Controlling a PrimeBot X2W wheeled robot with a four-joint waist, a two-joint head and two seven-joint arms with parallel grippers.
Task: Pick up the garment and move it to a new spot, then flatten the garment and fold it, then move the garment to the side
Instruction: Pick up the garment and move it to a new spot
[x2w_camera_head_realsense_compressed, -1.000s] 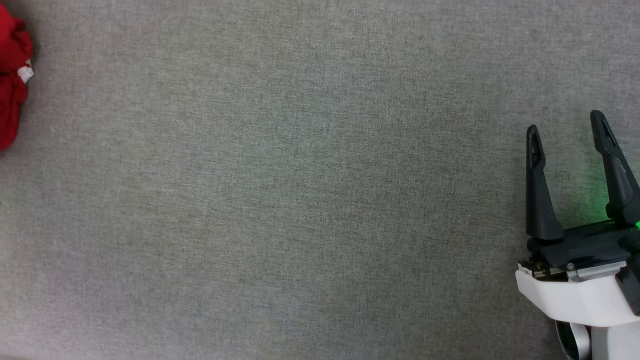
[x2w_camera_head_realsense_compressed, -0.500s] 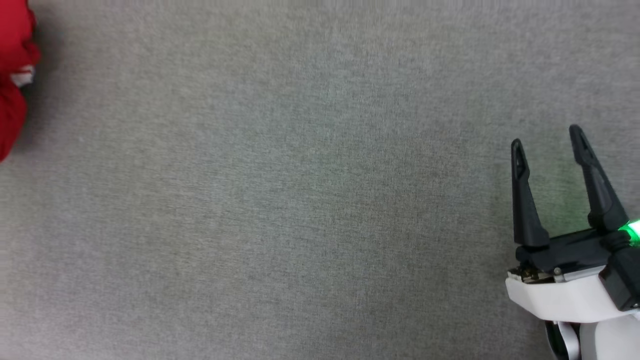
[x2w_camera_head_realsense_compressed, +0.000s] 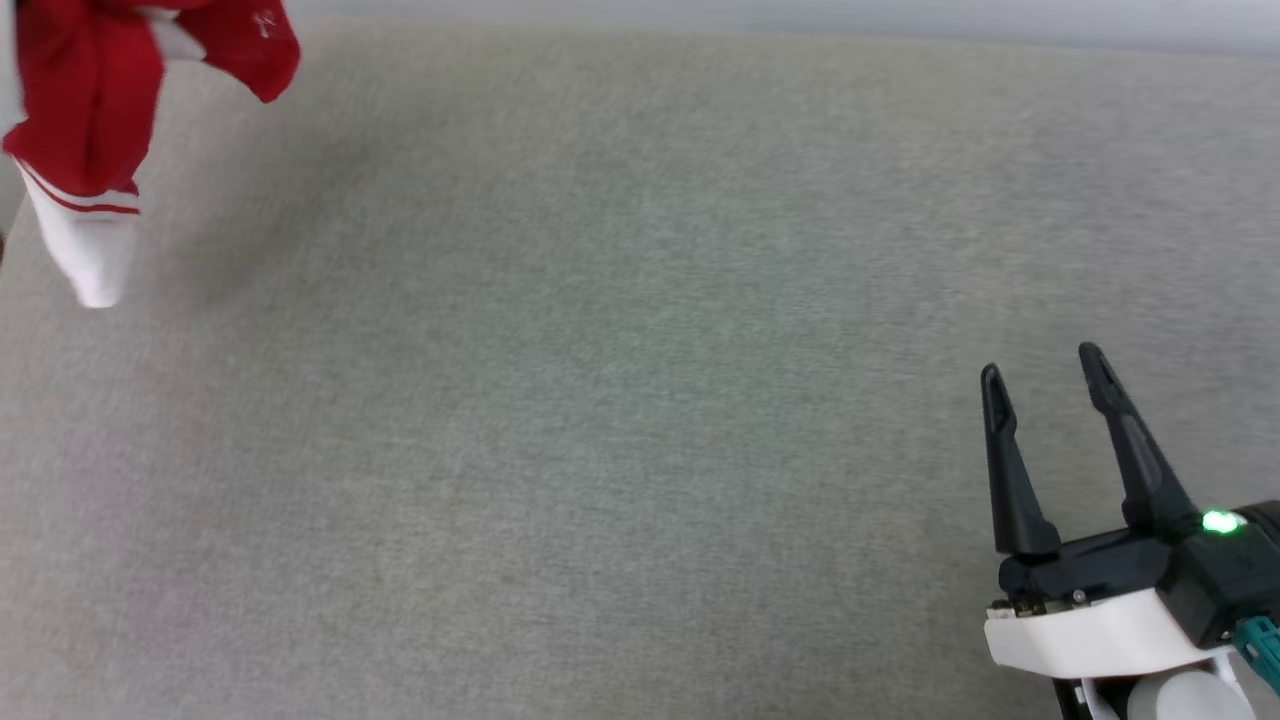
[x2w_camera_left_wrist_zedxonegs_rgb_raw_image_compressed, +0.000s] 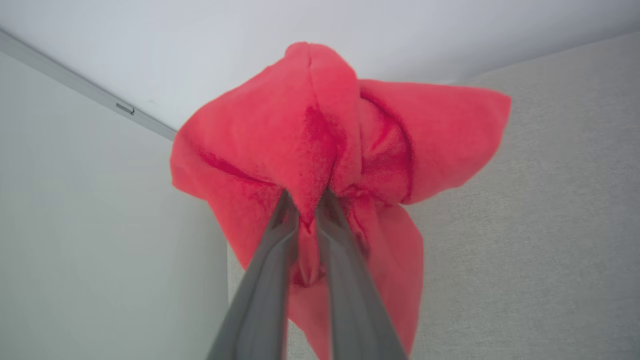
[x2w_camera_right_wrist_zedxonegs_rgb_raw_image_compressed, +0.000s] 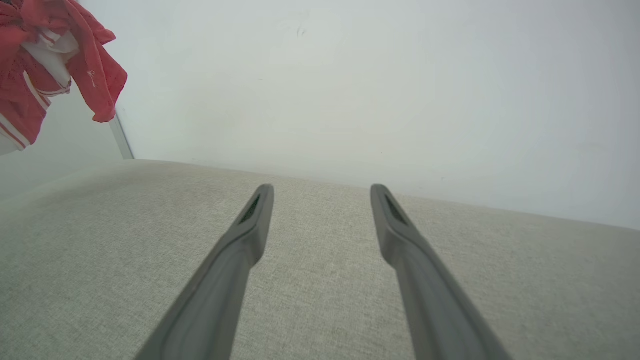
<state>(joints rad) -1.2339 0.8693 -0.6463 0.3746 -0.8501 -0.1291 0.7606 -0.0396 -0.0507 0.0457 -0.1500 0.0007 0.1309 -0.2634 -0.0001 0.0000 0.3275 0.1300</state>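
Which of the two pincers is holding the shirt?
The left pincer: it is shut on a fold of the red shirt. The right pincer stands open, holding nothing.

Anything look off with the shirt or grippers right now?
Nothing damaged. The shirt hangs bunched from the shut left gripper, pinched at one fold, a white sleeve dangling. The right gripper is open and empty.

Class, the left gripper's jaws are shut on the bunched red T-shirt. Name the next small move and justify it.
Probably carry the T-shirt rightward over the grey fabric surface and lower it: it hangs bunched from the left gripper near the surface's left edge, and the right gripper is open and empty.
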